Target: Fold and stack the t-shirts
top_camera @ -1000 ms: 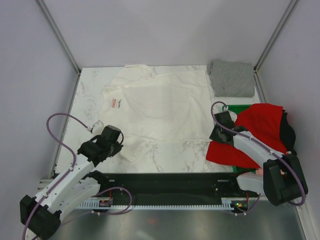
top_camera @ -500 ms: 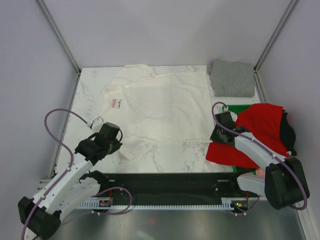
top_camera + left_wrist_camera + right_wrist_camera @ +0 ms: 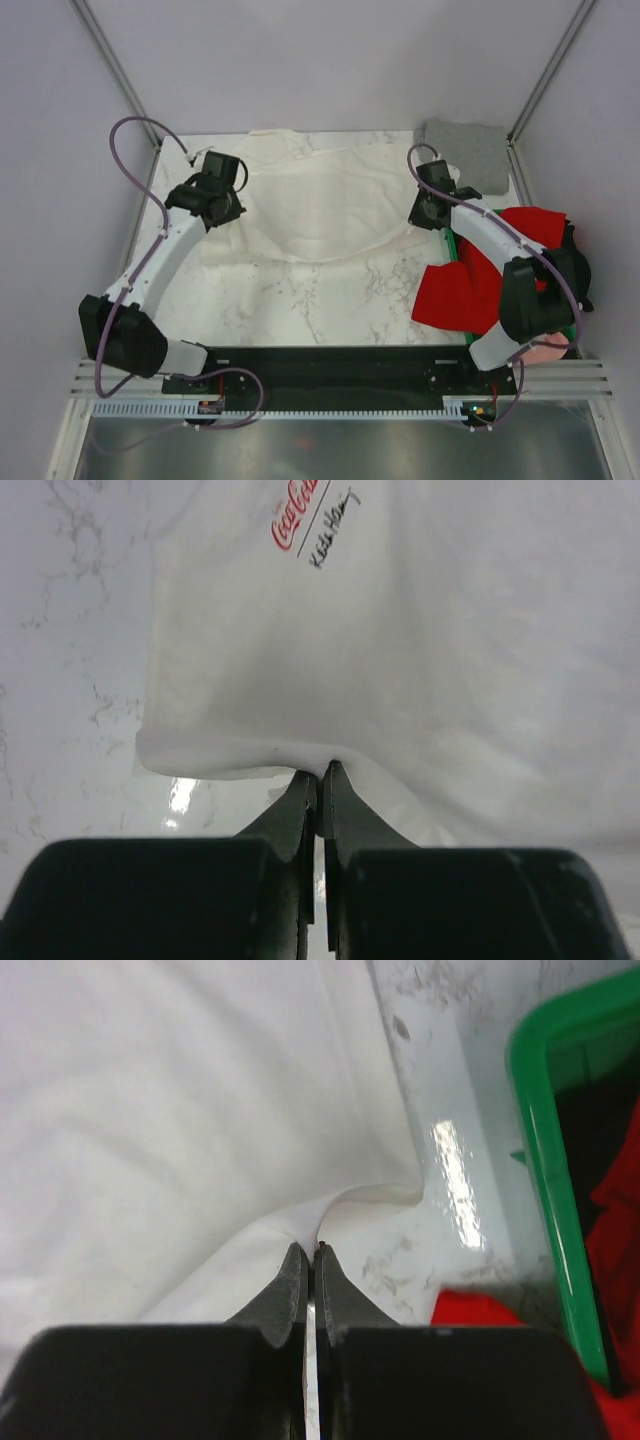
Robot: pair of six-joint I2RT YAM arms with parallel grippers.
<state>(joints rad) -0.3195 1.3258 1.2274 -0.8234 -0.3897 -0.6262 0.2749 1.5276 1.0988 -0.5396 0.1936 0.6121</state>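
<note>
From overhead, the white shirt lay across the far half of the counter, its near edge sagging in a curve between the 2 arms. The left end effector sat at the shirt's left side and the right end effector at its right side. The grey shirt, folded, rested in the far right corner, just beyond the right end effector. The red shirt hung over the green crate on the right and spilled onto the counter, with a black shirt at its outer edge.

On the left wrist camera, the left end effector was clenched on a fold at the white shirt's edge, the cloth pinched between the tips. A small red script logo showed farther up the fabric.

On the right wrist camera, the right end effector was clamped tight on a raised pinch of the white shirt. The green crate's rim stood to the right, with red cloth just beside the tips.
</note>
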